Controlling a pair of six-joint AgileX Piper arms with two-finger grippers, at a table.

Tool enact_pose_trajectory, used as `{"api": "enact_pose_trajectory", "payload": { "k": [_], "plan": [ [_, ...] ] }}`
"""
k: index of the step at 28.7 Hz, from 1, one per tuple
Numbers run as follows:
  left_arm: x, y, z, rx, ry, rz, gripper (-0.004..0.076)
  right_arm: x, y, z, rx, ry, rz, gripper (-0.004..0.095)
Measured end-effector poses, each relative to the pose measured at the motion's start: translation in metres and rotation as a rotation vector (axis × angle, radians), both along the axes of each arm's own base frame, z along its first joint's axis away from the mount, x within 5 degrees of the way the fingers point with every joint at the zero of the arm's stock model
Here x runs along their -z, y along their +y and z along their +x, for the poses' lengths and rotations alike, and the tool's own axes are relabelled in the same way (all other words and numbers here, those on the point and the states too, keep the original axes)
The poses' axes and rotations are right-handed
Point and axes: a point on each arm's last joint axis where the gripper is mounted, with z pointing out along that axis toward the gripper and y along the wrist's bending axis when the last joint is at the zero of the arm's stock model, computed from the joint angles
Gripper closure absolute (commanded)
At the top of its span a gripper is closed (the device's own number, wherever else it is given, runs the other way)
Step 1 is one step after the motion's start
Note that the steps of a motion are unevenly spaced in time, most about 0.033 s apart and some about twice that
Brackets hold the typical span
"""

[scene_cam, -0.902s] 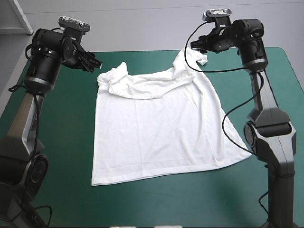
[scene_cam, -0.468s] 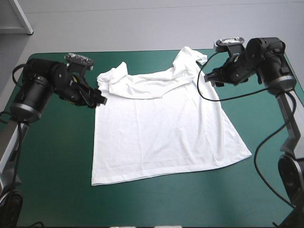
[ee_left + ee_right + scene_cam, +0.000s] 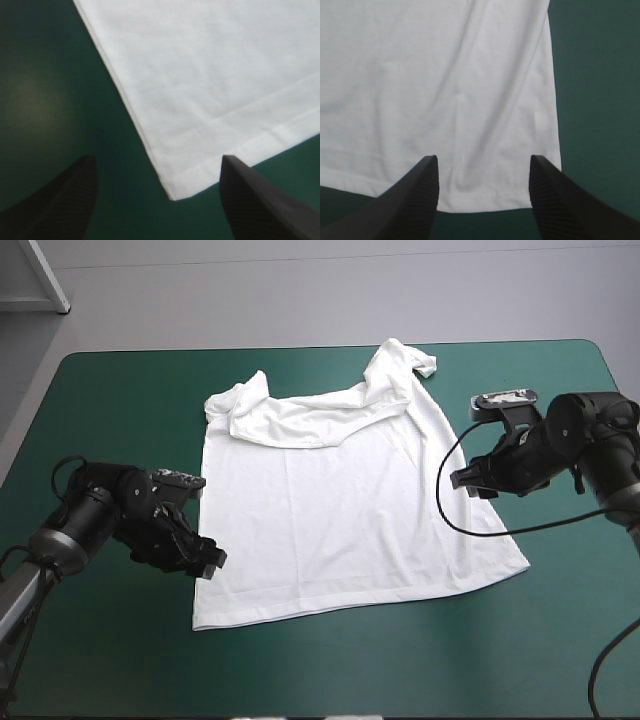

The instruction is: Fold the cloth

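Currently the T-shirt (image 3: 340, 510) lies spread flat on the teal-green table (image 3: 120, 420), about midway between the left and right edges. Its collar and sleeves point to the far edge and its hem to the near edge. The collar end is rumpled: the left sleeve is folded over on itself, and the right sleeve is bunched close to the far edge. The body is smooth, with a few long creases on the right side.

Left gripper (image 3: 210, 558): low over the table toward the near left corner, just beside the shirt's left hem corner. Left wrist view: black fingers (image 3: 65, 200) spread wide, nothing held. The hem corner of the white cloth (image 3: 215, 75) lies on the cover between them, with bare cover under the outer finger.

Right gripper (image 3: 460, 480): over the shirt's right side margin, toward the table's right edge. Right wrist view: fingers (image 3: 410, 205) likewise apart and empty. An edge of the cloth (image 3: 420, 75) runs across between their bases, and one cloth corner lies just beside a finger.
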Motion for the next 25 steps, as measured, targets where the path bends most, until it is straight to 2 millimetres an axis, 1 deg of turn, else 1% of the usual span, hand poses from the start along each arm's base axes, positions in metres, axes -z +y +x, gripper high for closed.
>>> {"api": "enact_pose_trajectory", "payload": {
  "k": [4, 8, 15, 17, 18, 19, 20, 21, 25],
  "plan": [
    [0.025, -0.002, -0.007, -0.027, 0.027, -0.038, 0.0223, 0.010, -0.003, -0.014, -0.002, 0.028, -0.014, 0.0399],
    [0.044, -0.001, -0.013, -0.052, 0.024, -0.056, 0.0223, 0.017, -0.006, -0.020, -0.001, 0.048, -0.036, 0.0399],
    [0.068, -0.001, -0.023, -0.073, 0.022, -0.050, 0.0223, 0.019, -0.007, -0.019, 0.000, 0.043, -0.058, 0.0399],
    [0.070, -0.004, -0.027, -0.066, 0.006, -0.046, 0.0230, 0.019, -0.008, -0.019, 0.000, 0.043, -0.063, 0.0399],
    [0.070, -0.006, -0.028, -0.060, -0.001, -0.042, 0.0246, 0.019, -0.008, -0.019, 0.000, 0.042, -0.068, 0.0399],
    [0.071, -0.008, -0.030, -0.049, -0.011, -0.038, 0.0270, 0.019, -0.009, -0.019, 0.001, 0.041, -0.076, 0.0399],
    [0.071, -0.011, -0.031, -0.039, -0.018, -0.036, 0.0363, 0.019, -0.010, -0.019, 0.003, 0.039, -0.087, 0.0399],
    [0.071, -0.020, -0.034, -0.021, -0.031, -0.044, 0.0423, 0.019, -0.012, -0.018, 0.019, 0.037, -0.108, 0.0399],
    [0.071, -0.033, -0.038, 0.011, -0.049, -0.064, 0.0689, 0.021, -0.016, -0.018, 0.036, 0.036, -0.146, 0.0399]
  ]
}}
